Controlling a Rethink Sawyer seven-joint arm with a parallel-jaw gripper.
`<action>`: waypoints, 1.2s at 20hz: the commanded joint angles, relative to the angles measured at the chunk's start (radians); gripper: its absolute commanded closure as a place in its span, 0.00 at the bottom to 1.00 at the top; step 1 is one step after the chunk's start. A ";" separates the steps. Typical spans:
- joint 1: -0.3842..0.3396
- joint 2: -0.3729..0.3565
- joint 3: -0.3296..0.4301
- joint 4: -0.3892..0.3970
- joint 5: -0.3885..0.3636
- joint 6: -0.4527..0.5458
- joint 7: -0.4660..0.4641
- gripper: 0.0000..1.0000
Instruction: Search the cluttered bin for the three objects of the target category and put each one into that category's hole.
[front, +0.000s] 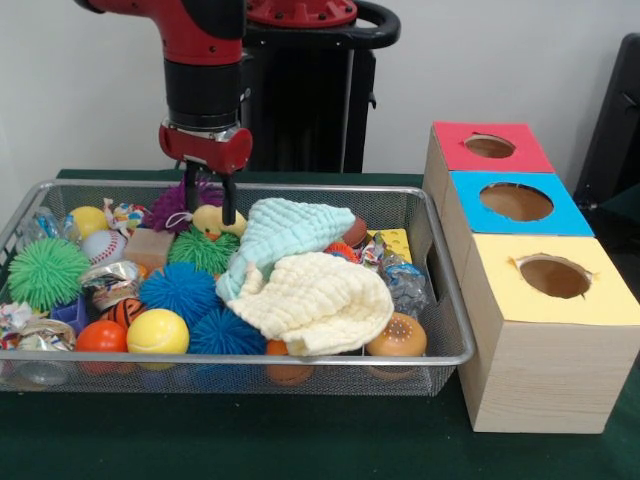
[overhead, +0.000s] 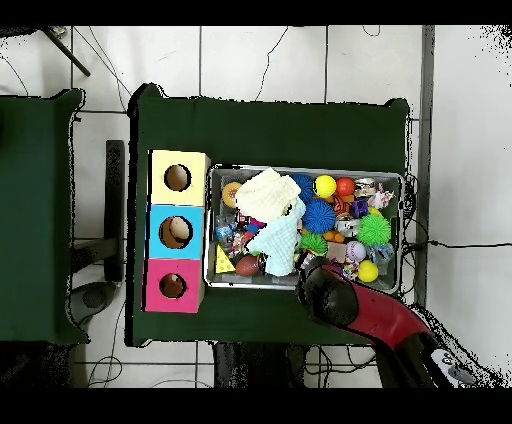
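Front view: gripper (front: 208, 205) hangs with fingers parted and empty just above the yellow duck (front: 214, 221), at 11 o'clock in the wire bin (front: 440, 352). Target category unknown; nothing visibly sorted (overhead hints at something in the blue hole (overhead: 176, 232)), bin full under two cloths.

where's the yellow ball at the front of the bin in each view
Front view: the yellow ball lies low at the left, against the bin's near wall, beside an orange ball.
Overhead view: the yellow ball lies at the bin's top edge, right of the middle, with the orange ball on its right.
Shared landmark: the pale yellow cloth in the bin.
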 joint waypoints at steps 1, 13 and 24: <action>0.024 0.037 0.012 -0.012 -0.011 0.031 0.095 0.00; 0.047 0.043 0.013 -0.030 -0.033 0.007 0.080 1.00; 0.049 -0.014 0.030 0.011 -0.044 0.042 0.057 1.00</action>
